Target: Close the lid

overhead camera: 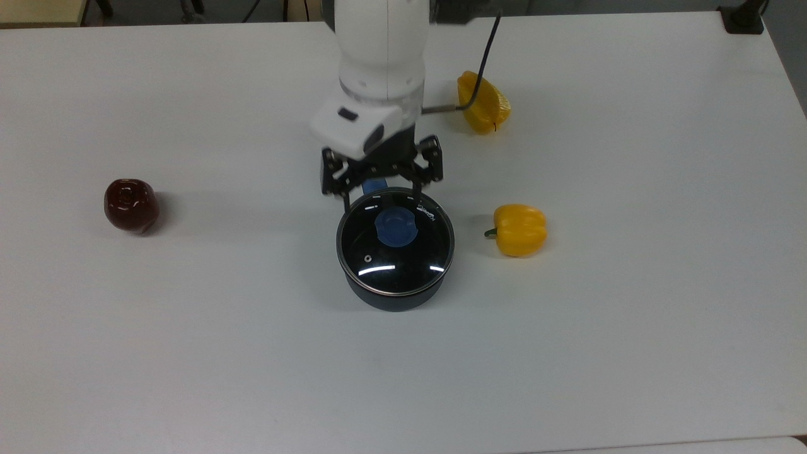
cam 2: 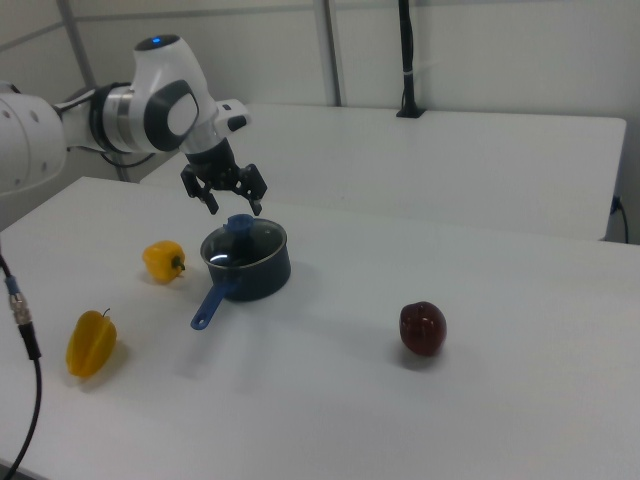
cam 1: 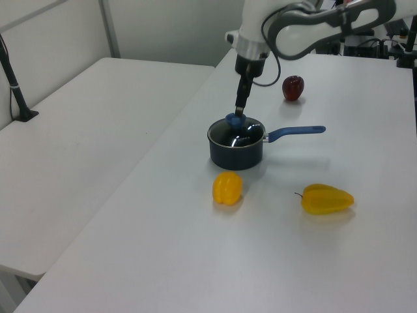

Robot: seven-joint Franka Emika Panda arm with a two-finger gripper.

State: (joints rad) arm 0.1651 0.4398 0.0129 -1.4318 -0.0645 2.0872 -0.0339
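Fingers (overhead camera: 345, 197) spread wide and holding nothing, we see, as the gripper (overhead camera: 378, 192) hangs just above the far edge of the lid (overhead camera: 395, 242) in the top view. The lid sits flat on the dark saucepan (overhead camera: 394, 297), its blue knob (overhead camera: 395, 227) free and uncovered in the middle. Off to the top view's left we have a dark red apple (overhead camera: 130, 205), and to the top view's right a yellow pepper (overhead camera: 520, 229) near the pan, with a second yellow pepper (overhead camera: 483, 103) further back, all on the white table (overhead camera: 630, 315). Over to the left view: the gripper (cam 1: 240, 112) points straight down just over the knob (cam 1: 234, 119), clear of it, and the lid (cam 1: 238, 134) rests on the saucepan (cam 1: 236, 151), whose long blue handle (cam 1: 294, 132) runs towards the left view's right. Now the right view: the gripper (cam 2: 232, 206) is open above the knob (cam 2: 240, 225), the lid (cam 2: 245, 247) seated on the pan (cam 2: 250, 275), the apple (cam 2: 423, 329) well apart.
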